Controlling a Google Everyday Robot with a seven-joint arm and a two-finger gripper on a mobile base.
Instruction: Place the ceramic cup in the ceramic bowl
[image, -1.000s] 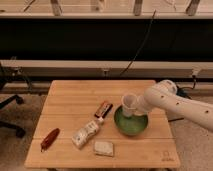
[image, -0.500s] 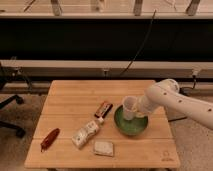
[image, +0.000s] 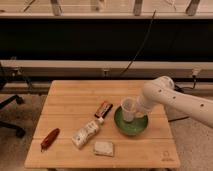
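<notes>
The off-white ceramic cup (image: 128, 108) is tilted over the glossy green ceramic bowl (image: 131, 125), its lower end down inside the bowl's rim. The bowl sits on the right half of the wooden table (image: 65, 107). My gripper (image: 138, 110) reaches in from the right at the end of the white arm (image: 175, 100) and is at the cup's right side, letting go of it in the bowl.
On the table lie a dark snack bar (image: 103, 109) left of the bowl, a white bottle (image: 86, 134), a pale square packet (image: 103, 148) near the front edge and a red object (image: 49, 139) at the front left. An office chair base (image: 9, 117) stands left of the table.
The cup has stayed in about the same place, inside the bowl's rim. Other items have not moved.
</notes>
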